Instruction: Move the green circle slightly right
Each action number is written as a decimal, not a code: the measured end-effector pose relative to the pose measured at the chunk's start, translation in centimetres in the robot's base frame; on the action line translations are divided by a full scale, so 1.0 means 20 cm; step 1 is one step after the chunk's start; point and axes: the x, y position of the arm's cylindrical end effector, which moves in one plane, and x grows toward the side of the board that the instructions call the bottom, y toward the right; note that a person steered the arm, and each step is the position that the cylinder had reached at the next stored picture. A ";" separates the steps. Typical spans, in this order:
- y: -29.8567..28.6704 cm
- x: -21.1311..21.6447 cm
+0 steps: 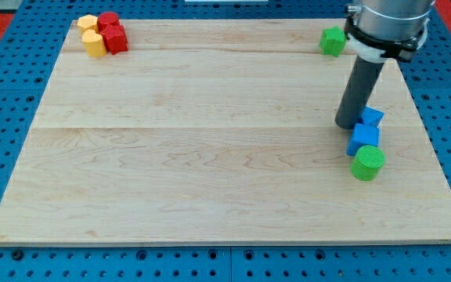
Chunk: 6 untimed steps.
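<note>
The green circle [367, 163] is a short green cylinder lying near the right edge of the wooden board [194, 141], low in the view. A blue block [363, 138] touches it from above, and a second blue block [372, 118] sits just above that. My tip [346, 125] rests on the board just left of the two blue blocks, up and to the left of the green circle, apart from it.
A second green block [333, 41] sits at the board's top right. Two yellow blocks [92, 37] and two red blocks [113, 33] cluster at the top left corner. A blue perforated table surrounds the board.
</note>
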 end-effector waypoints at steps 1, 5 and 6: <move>-0.31 0.03; 0.27 0.45; 0.29 0.47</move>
